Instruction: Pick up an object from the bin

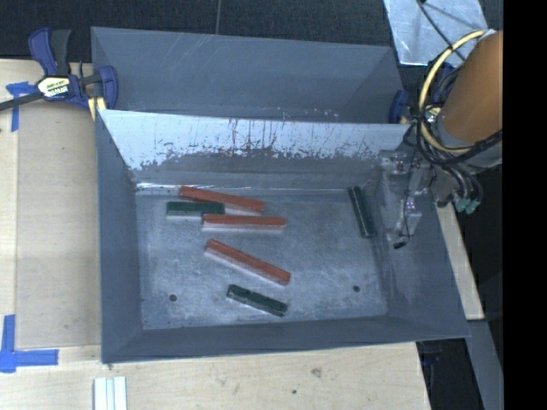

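Camera view: hand (402, 229), grip unclear, by the scuffed grey bin's (118, 254) right wall.

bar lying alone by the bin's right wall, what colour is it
The bar is dark green, clearest in the camera view.
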Robot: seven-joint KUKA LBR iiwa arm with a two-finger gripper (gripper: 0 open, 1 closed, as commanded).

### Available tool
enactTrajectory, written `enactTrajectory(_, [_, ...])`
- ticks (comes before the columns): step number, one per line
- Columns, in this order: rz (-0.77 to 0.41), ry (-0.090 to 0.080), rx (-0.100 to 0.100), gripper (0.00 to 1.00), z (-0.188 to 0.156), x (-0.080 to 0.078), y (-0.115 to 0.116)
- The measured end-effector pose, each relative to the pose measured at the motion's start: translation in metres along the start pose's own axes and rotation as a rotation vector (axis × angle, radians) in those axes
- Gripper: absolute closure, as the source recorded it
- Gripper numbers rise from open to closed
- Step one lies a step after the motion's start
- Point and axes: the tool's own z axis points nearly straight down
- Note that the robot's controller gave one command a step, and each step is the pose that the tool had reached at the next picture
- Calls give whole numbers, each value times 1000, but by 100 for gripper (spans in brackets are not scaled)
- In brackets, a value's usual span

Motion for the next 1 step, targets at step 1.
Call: enactTrajectory(1, [-90, 5, -3, 0, 98, -23, 37])
